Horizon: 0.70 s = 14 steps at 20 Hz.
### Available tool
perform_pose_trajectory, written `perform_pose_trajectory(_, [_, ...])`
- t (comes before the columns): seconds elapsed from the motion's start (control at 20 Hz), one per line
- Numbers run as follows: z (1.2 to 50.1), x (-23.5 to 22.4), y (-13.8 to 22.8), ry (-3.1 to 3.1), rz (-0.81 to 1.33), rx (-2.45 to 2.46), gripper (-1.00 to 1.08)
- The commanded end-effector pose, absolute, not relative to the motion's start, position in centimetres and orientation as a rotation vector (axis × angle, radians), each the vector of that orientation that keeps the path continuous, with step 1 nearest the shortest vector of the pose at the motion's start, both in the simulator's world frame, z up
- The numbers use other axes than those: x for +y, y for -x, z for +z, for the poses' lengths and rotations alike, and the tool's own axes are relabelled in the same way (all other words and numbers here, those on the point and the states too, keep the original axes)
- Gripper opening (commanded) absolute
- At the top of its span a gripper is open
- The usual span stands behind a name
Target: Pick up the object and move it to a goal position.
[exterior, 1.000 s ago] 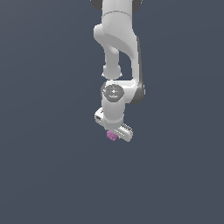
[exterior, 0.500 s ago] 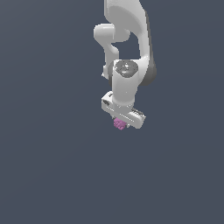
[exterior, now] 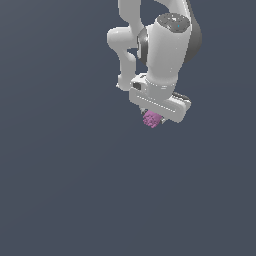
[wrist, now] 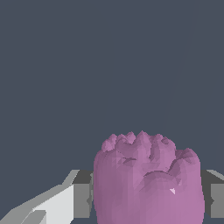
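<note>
White claw (exterior: 153, 118) clamped on the pink lump (exterior: 151, 119), fingers (wrist: 81, 200) pressing both its sides. Lump roundish, no clear long axis; knobbly face points away from the wrist.

One white, glossy robot arm (exterior: 165, 50) with one white hand (exterior: 151, 119) at its end. One small pink-purple knobbly lump (exterior: 151, 119), the only loose thing visible. Two grey fingers (wrist: 82, 200) show in the wrist view, one on each side of the lump.
</note>
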<state>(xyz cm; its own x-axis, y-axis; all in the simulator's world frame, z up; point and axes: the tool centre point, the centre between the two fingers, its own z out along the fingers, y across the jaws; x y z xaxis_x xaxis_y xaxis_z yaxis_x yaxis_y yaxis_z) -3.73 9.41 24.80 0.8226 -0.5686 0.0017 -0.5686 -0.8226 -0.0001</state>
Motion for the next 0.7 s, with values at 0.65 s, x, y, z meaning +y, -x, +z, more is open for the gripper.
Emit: perform_pose_trajectory(0.65, [34.8,14.3,6.2,-2.998,0.001,-0.936,-1.00])
